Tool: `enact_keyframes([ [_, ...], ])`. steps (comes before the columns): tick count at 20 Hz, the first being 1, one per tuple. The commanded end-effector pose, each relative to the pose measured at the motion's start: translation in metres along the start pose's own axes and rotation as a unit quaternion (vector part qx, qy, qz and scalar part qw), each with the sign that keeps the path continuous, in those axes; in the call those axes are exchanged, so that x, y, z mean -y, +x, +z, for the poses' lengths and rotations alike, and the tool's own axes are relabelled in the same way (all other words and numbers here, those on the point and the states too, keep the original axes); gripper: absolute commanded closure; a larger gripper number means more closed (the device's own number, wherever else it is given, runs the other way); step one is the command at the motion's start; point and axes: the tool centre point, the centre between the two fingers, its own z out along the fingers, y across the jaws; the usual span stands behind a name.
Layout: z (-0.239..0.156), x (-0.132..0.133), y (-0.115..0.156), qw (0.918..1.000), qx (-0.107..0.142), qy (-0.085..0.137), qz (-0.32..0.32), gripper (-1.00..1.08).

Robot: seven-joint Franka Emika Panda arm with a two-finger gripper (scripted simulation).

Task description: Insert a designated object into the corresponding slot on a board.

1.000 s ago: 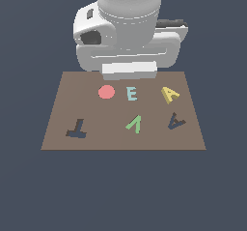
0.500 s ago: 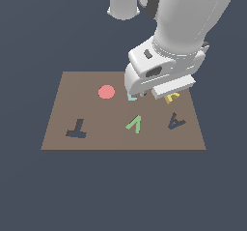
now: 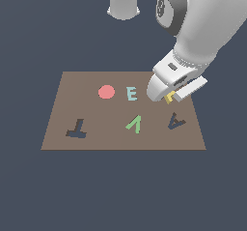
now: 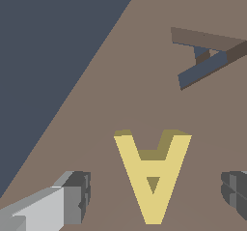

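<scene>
I am keeping the end effector wide open around the yellow A, gripping nothing; the A is lying on the board, near its slot. Closing off-centre, the fingers could twist it and spoil the insertion.

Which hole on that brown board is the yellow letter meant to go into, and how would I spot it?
Start at the brown board and go to its near edge, the exterior view's right. The slot lies there, in front of the yellow A. It is a dark A-shaped recess; the other recess is T-shaped.
</scene>
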Motion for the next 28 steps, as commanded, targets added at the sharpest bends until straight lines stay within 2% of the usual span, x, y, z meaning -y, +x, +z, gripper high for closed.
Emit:
enact_keyframes([
  [1,0.002,0.001,0.0,1.0,-0.001,-0.001,-0.004,-0.92],
  [13,0.022,0.001,0.0,1.0,-0.001,-0.001,-0.004,-0.92],
  [14,0.022,0.001,0.0,1.0,-0.001,-0.001,-0.004,1.08],
  [28,0.021,0.001,0.0,1.0,-0.001,-0.002,-0.007,1.08],
])
